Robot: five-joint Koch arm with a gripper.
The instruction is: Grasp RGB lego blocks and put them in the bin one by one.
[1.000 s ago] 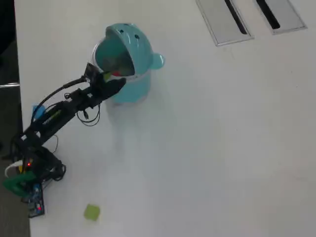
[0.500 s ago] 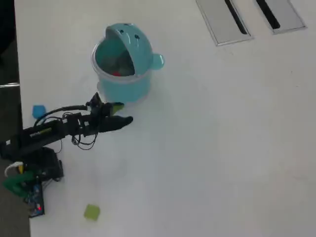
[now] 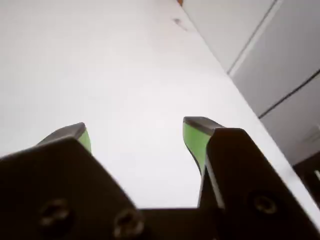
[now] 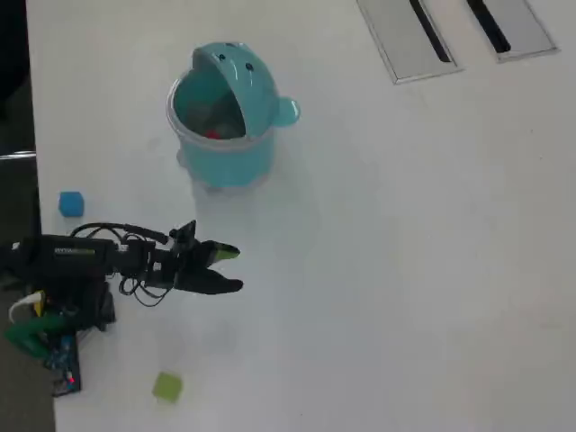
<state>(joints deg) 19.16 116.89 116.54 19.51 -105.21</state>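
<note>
Fingers (image 4: 236, 269) apart, empty, yellow-green block (image 4: 167, 387) well away

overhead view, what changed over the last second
The end effector swung from the bin's opening down the picture toward the near table, now open and empty. The red block it carried lies inside the bin. The blue block, the yellow-green block and the bin stayed put.

White table (image 4: 405, 270) filling most of the overhead view, two grey rectangular panels with dark slots, one (image 4: 409, 36) beside the other (image 4: 508, 25), at the top right, possibly cable hatches, dark floor strip (image 4: 13, 117) along the left edge
</note>
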